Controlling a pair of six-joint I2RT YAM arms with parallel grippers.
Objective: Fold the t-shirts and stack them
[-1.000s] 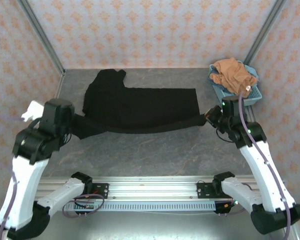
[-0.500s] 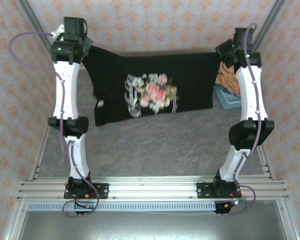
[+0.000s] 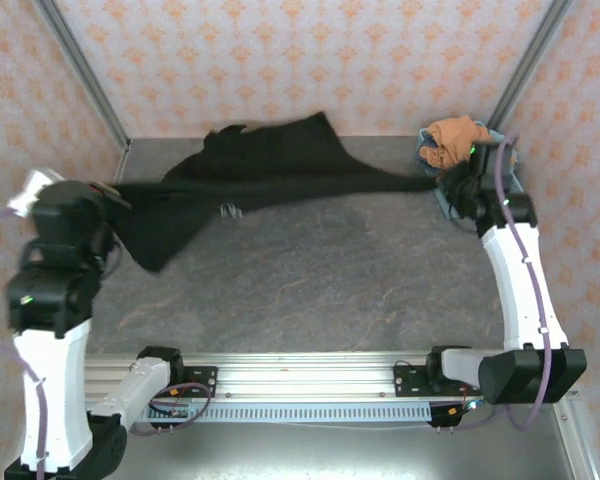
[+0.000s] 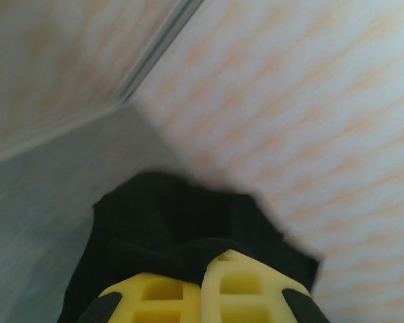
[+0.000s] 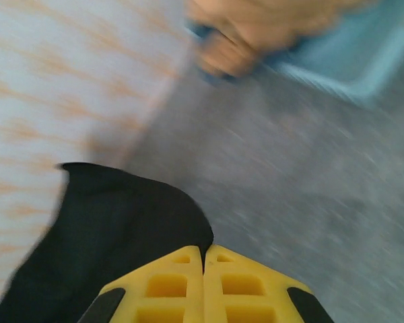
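I see the black t-shirt [image 3: 270, 165] pulled into a twisted band across the far side of the counter [image 3: 330, 290], with a loose flap drooping at its left end. My left claw [image 4: 203, 272] is clenched on one end, close to the left wall. My right claw [image 5: 203, 259] is clenched on the other end, just beside the blue basket [image 5: 363, 60] that holds the orange-brown t-shirt [image 3: 455, 135]. Open grey counter lies between the shirt and the arm bases.

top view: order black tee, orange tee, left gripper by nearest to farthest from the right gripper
1. black tee, held in the right gripper
2. orange tee, just beyond, far right corner
3. left gripper, across at the left edge
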